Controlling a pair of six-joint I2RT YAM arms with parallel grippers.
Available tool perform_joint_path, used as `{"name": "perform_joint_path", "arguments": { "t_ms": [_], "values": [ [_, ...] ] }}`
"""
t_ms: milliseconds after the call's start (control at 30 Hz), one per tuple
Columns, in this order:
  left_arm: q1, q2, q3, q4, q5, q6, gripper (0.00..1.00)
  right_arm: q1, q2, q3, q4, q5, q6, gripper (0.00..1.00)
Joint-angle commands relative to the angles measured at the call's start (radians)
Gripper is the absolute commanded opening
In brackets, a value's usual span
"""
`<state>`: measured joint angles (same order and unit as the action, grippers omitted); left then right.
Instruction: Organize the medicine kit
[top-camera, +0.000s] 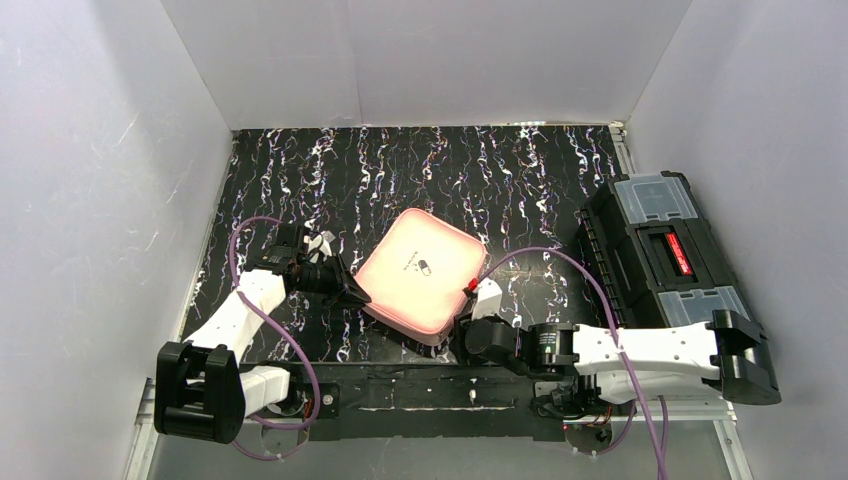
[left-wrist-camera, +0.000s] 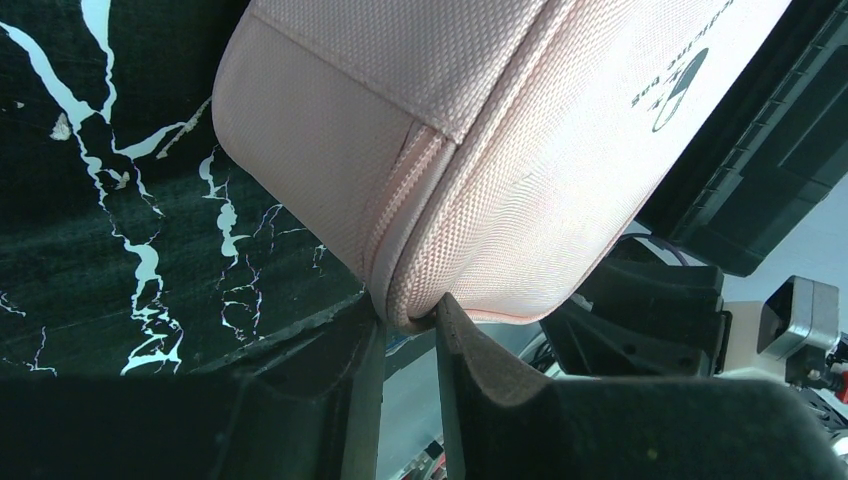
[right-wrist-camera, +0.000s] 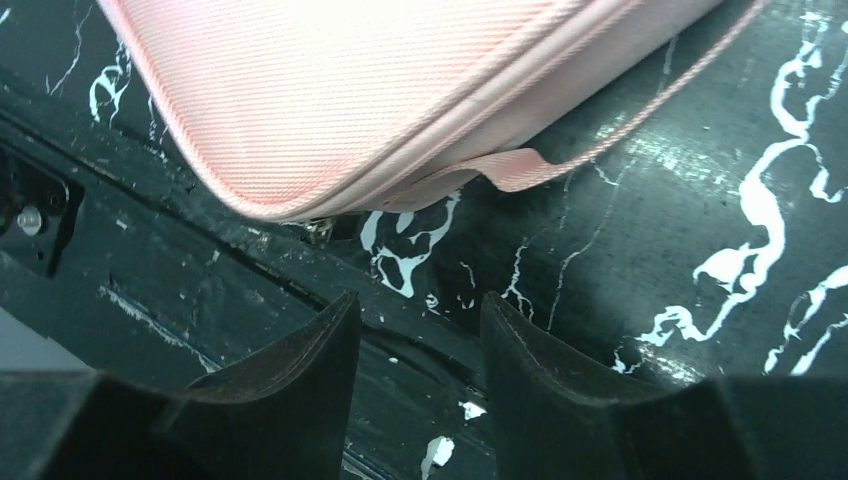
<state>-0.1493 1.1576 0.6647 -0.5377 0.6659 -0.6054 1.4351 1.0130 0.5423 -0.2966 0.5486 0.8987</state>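
Left pincer (left-wrist-camera: 408, 310) pinches medicine kit (left-wrist-camera: 520, 150) edge; right pincer (right-wrist-camera: 420, 312) gapes nearby.

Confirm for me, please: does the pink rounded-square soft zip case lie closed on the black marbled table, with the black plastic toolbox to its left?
No: the black plastic toolbox stands to the right of the pink rounded-square soft zip case, not its left, as the top external view shows. The rest holds.

Pink medicine kit (top-camera: 420, 290) on black, white-veined table (top-camera: 520, 180).
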Motion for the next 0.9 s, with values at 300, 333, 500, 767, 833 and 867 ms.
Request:
{"name": "perform_joint_path", "arguments": {
  "t_ms": [300,333,500,767,833,867],
  "values": [
    [0.001,0.0,0.033,-0.033,0.057,0.052,0.07,0.065,0.193,0.162,0.048,0.075,-0.088,0.58],
    [0.001,0.0,0.033,-0.033,0.056,0.052,0.07,0.068,0.207,0.171,0.046,0.084,-0.084,0.58],
    [0.001,0.0,0.029,-0.033,0.057,0.053,0.07,0.073,0.241,0.178,0.064,0.133,-0.065,0.56],
    [0.001,0.001,0.027,-0.03,0.058,0.056,0.07,0.091,0.275,0.157,0.139,0.191,-0.094,0.49],
    [0.0,0.001,0.027,-0.03,0.059,0.056,0.07,0.103,0.282,0.148,0.169,0.212,-0.11,0.48],
    [0.001,0.001,0.027,-0.03,0.06,0.056,0.07,0.112,0.285,0.142,0.184,0.226,-0.116,0.48]
  ]
}}
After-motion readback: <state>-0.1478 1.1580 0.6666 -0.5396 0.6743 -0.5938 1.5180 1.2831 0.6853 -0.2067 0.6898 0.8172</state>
